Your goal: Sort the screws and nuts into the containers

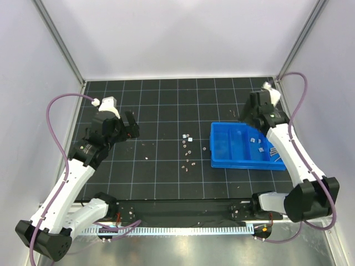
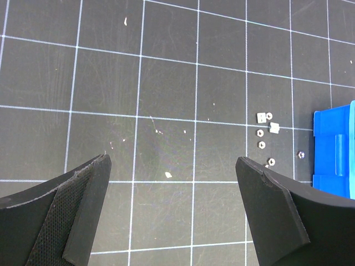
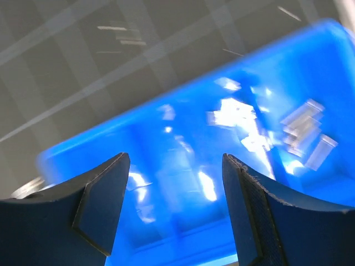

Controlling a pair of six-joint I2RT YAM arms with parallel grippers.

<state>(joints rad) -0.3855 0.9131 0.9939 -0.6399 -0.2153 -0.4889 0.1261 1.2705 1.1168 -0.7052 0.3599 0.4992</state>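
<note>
The blue four-compartment tray lies right of centre; it also shows in the left wrist view and, blurred, in the right wrist view. Pale nuts and thin screws lie in its right compartments. Several loose nuts are scattered on the mat left of the tray, with more nearer; the left wrist view shows them too. My left gripper is open and empty, left of the nuts. My right gripper is open and empty above the tray's far side.
The black grid mat covers the table, walled by white panels at the back and sides. Small pale specks lie on the mat under my left gripper. A black strip runs along the near edge between the arm bases.
</note>
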